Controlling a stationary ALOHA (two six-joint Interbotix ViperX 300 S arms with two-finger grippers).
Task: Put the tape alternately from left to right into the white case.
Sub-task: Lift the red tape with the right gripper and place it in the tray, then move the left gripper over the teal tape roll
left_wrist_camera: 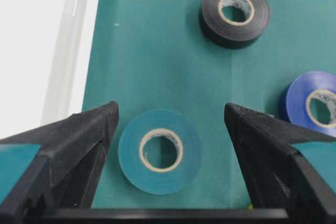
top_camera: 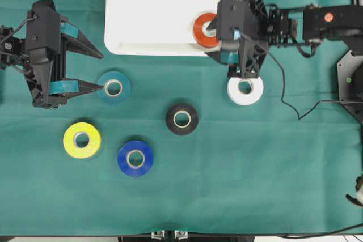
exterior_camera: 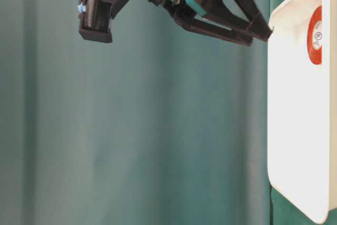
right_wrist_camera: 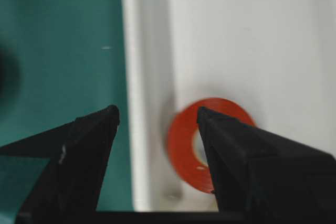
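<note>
The teal tape lies flat on the green cloth between the fingers of my left gripper, which is wide open and touches nothing. The red tape lies flat inside the white case, near its front right corner. My right gripper hangs open over that corner. One of its fingers is over the cloth and the other over the red roll, and it holds nothing. White, black, yellow and blue rolls rest on the cloth.
The black roll and the blue roll lie beyond the teal one in the left wrist view. The case's low rim runs just right of the left gripper. The right arm's cable trails over the cloth at the right.
</note>
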